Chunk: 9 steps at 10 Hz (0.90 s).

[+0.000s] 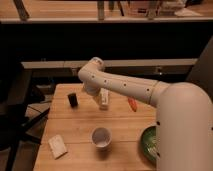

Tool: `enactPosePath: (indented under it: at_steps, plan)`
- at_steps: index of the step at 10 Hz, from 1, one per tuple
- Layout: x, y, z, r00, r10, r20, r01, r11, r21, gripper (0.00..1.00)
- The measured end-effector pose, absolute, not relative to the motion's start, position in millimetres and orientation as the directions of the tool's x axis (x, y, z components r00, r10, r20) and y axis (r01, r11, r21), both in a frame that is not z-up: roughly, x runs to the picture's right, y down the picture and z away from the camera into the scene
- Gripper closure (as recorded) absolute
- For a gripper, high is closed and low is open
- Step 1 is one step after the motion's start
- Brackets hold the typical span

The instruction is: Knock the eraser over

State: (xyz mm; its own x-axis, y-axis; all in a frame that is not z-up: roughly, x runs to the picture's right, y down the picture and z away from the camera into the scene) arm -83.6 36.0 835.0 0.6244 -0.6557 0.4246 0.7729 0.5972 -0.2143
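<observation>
The eraser stands upright on the worktop, towards its back left. The gripper hangs just right of it, not touching; whether it is released or clenched, I cannot tell. A cup stands nearer the front.

No text, label, brand or number can be read anywhere.

End effector hangs just right of the eraser on the table.
</observation>
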Motion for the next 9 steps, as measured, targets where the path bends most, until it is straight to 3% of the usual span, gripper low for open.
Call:
enactPosePath:
  at_steps: [3,4,5,8,9]
  plan:
    - [-90,35,838,0.611,-0.664,0.431,0.783,0.590,-0.200,0.21]
    - [-91,35,839,0.607,-0.667,0.432,0.785,0.588,-0.196,0.26]
    - [-91,35,840,0.602,-0.670,0.434,0.788,0.585,-0.191,0.39]
    - [-96,34,843,0.590,-0.678,0.439,0.796,0.578,-0.180,0.47]
    - [-99,34,844,0.583,-0.682,0.441,0.801,0.572,-0.173,0.56]
